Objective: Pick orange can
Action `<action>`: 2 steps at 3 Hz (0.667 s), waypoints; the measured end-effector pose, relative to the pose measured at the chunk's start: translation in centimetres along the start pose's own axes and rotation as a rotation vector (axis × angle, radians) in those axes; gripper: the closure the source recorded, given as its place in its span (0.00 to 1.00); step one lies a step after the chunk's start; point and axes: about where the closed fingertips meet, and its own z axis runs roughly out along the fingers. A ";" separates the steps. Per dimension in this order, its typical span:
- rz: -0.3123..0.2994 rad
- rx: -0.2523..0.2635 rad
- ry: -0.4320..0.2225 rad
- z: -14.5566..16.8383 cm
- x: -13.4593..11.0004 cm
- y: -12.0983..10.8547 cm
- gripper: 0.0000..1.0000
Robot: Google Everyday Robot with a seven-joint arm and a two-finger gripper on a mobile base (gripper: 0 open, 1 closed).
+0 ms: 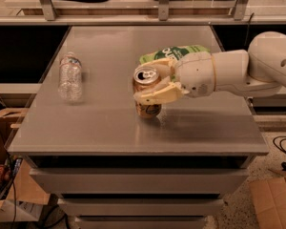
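The orange can (147, 92) stands upright on the grey metal table (109, 128), near its middle front, with its silver top and pull tab showing. My gripper (155, 82) reaches in from the right and its cream fingers (159, 95) are closed around the can's upper body, one in front and one behind. The can's lower part shows below the front finger, and its base looks close to or on the tabletop.
A clear plastic water bottle (70, 76) lies on its side at the table's left. A flat green snack pouch (174, 53) lies just behind my gripper. Cardboard boxes (271, 202) sit on the floor at both sides. A shelf rail runs along the back.
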 end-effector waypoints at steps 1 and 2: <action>-0.032 0.009 0.006 -1.6 -1.5 -0.5 1.00; -0.077 -0.004 0.003 -3.8 -4.3 -1.5 1.00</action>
